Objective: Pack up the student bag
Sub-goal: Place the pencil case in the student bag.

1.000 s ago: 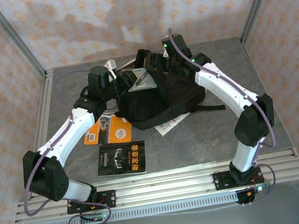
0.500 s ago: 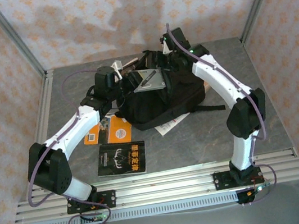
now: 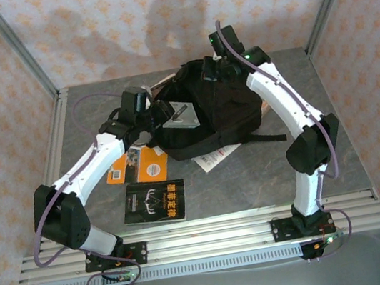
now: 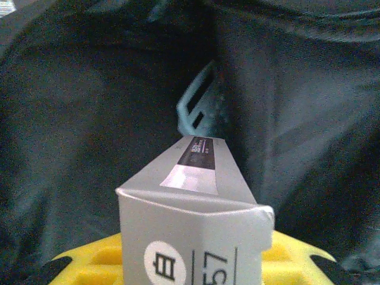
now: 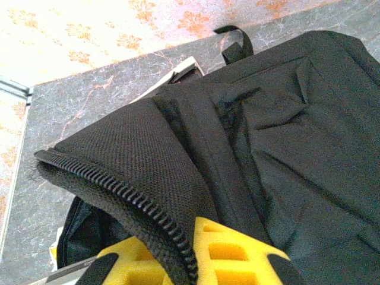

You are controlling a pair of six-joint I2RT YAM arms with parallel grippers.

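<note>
Up front, a black book [image 3: 154, 202] lies on the counter [image 3: 267, 173]. Behind it, the left hand [image 3: 156, 113] pinches a grey box [image 3: 180, 117] poking into the student bag [image 3: 225, 111] mid-counter. The right hand [image 5: 181, 258] pinches its zipper edge [image 5: 119, 189].

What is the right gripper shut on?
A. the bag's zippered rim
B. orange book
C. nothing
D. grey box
A: the right wrist view shows the right gripper pinching the zippered rim of the bag; the grey box is in the left gripper.
</note>
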